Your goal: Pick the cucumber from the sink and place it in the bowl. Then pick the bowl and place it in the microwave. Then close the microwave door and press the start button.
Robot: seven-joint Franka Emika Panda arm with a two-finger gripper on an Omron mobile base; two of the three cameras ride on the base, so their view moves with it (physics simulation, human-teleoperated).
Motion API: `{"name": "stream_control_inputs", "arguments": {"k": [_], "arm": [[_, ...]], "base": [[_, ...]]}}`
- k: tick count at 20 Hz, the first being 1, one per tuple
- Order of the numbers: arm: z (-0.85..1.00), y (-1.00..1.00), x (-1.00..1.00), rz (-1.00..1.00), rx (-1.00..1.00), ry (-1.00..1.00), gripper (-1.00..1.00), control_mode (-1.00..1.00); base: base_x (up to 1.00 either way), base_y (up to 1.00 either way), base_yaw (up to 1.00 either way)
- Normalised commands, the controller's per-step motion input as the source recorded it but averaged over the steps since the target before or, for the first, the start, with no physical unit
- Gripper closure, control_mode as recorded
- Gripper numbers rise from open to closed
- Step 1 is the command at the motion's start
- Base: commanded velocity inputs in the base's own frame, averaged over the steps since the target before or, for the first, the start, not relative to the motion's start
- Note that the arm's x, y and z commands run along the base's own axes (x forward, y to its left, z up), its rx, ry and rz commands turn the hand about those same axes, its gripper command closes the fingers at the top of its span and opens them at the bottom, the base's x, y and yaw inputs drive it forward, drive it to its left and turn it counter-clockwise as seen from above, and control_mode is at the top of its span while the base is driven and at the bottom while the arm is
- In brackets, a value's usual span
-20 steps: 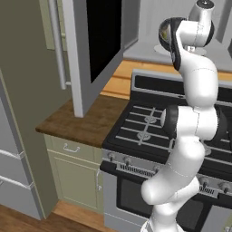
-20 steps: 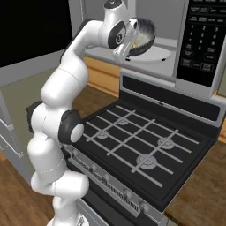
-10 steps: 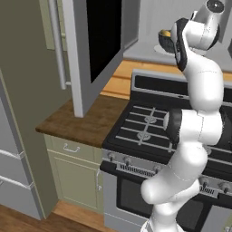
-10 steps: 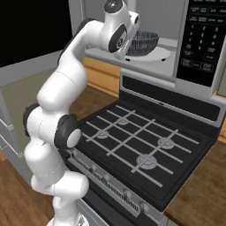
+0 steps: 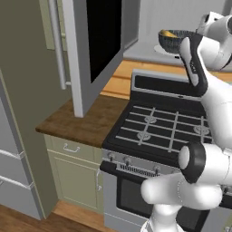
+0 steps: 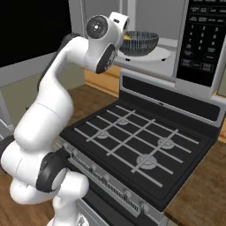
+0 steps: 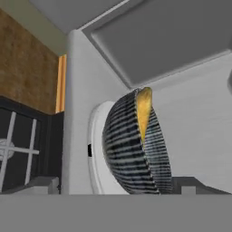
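Above the stove (image 6: 132,145), inside the open microwave (image 6: 194,48), the bowl (image 6: 139,43) sits over the round pale plate (image 6: 154,54) on the microwave's floor; whether it rests on the plate or hangs just clear of it cannot be told. The cucumber (image 7: 144,111) lies inside the bowl against its rim, seen as a yellow-orange sliver (image 5: 168,33) from the left base camera. From the hand camera the bowl (image 7: 133,147) appears on its side because the hand is rolled, with the plate (image 7: 97,154) behind it. The jaws (image 7: 120,186) flank the bowl's lower edge, one tip on each side, but whether they are clamped on it or apart cannot be told. The arm (image 6: 66,88) reaches from the stove's front up into the microwave's opening. The microwave door (image 5: 93,50) stands swung wide open to the left of the stove, over the wooden desk (image 5: 86,120), its long bar handle (image 5: 56,41) on the far side. The keypad (image 6: 204,31) sits right of the bowl.
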Motion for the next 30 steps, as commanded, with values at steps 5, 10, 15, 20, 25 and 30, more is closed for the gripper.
{"name": "stream_control_inputs", "arguments": {"k": [5, 10, 15, 20, 25, 30], "arm": [[0.09, 0.67, -1.0, 0.03, 0.0, 0.0, -1.0, -1.0], [0.03, 0.71, -1.0, 0.03, -0.08, -0.16, -1.0, -1.0], [0.0, 0.79, -1.0, 0.0, -0.05, -0.18, -1.0, -1.0], [0.02, 0.73, -1.0, 0.0, -0.02, -0.06, -1.0, -1.0], [0.24, 0.57, -1.0, 0.0, 0.0, 0.05, -1.0, -1.0], [0.2, 0.62, -1.0, 0.0, 0.0, 0.12, -1.0, -1.0]], "base": [[0.0, 0.0, 0.0], [0.0, 0.0, 0.0], [0.0, 0.0, 0.0], [0.0, 0.0, 0.0], [0.0, 0.0, 0.0], [0.0, 0.0, 0.0]]}}
